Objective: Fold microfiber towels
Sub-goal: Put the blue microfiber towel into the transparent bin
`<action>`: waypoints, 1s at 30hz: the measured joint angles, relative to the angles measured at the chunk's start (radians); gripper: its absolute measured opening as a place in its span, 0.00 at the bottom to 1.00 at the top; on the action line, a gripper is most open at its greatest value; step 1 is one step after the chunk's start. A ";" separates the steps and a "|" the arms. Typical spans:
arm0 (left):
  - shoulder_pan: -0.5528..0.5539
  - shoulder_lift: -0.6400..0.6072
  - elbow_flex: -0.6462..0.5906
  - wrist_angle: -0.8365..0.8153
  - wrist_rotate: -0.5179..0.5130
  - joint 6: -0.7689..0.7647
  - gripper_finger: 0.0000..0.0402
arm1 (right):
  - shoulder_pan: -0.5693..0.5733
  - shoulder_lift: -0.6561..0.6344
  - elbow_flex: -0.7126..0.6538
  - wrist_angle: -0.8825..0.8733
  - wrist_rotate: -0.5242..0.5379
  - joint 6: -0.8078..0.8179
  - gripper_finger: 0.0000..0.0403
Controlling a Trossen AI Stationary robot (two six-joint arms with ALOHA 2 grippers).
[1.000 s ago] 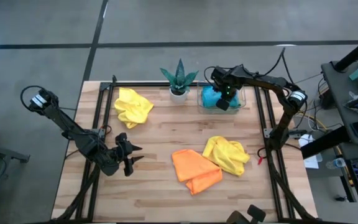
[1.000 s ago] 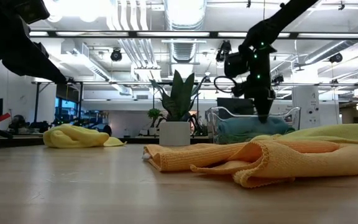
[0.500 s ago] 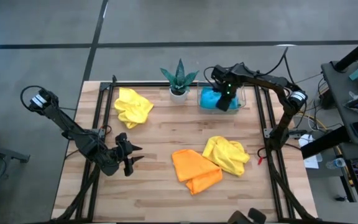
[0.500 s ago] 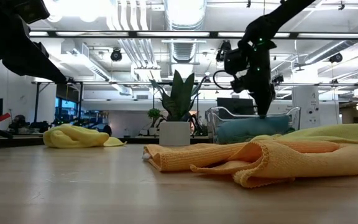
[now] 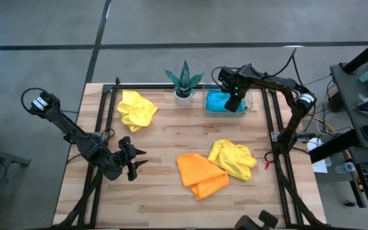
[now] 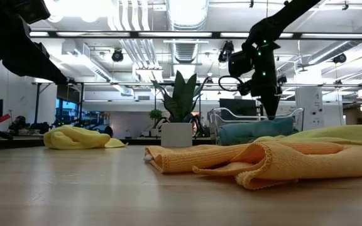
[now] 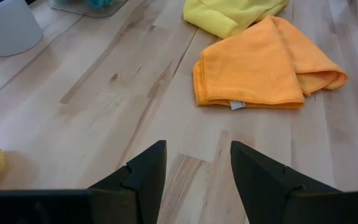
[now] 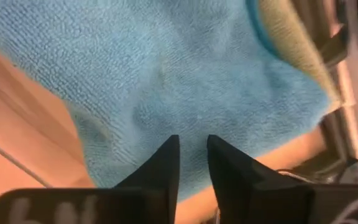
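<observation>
A sky blue towel [image 5: 219,101] [image 8: 166,74] lies in the clear tray [image 6: 215,125] at the far right, on top of a sage green towel [image 8: 291,43]. My right gripper [image 8: 192,149] [image 6: 272,115] points down just above the blue towel, its fingers a little apart with nothing between them. An orange towel [image 5: 200,174] lies folded near the middle, with a crumpled yellow towel [image 5: 234,158] beside it. A second yellow towel [image 5: 136,108] lies at the far left. My left gripper [image 5: 136,163] [image 7: 197,162] hovers open at the near left.
A spiky potted plant [image 5: 184,80] stands at the far edge, left of the tray. Black frame rails [image 5: 107,121] run along the table's left and right sides. Bare wood [image 7: 135,93] lies between my left gripper and the orange towel.
My right gripper's fingertips have come up a little, from inside the tray to about the level of its rim. The blue towel stays in the tray.
</observation>
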 joint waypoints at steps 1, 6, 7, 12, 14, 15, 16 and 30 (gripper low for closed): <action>0.000 0.000 0.000 0.001 0.000 0.000 0.41 | -0.002 0.003 -0.007 0.004 -0.003 0.006 0.16; 0.000 0.000 0.000 0.008 0.000 -0.001 0.41 | -0.018 0.020 -0.048 0.019 0.026 0.010 0.05; 0.000 0.000 0.000 0.008 0.000 -0.001 0.41 | -0.021 0.023 -0.051 0.020 0.045 0.019 0.04; 0.000 0.000 0.000 0.008 0.000 -0.001 0.41 | -0.028 0.020 -0.055 0.022 0.076 0.040 0.02; 0.000 0.000 0.000 0.008 0.000 -0.001 0.41 | -0.027 0.012 -0.048 0.007 0.083 0.039 0.02; 0.000 0.000 0.001 0.008 0.000 -0.001 0.41 | -0.026 0.005 -0.043 0.000 0.089 0.042 0.02; 0.000 0.000 0.001 0.008 0.000 -0.002 0.41 | -0.026 -0.004 -0.038 0.001 0.092 0.052 0.02; 0.013 0.000 0.001 0.008 -0.027 -0.003 0.41 | 0.089 -0.050 -0.086 0.296 -0.173 0.075 0.02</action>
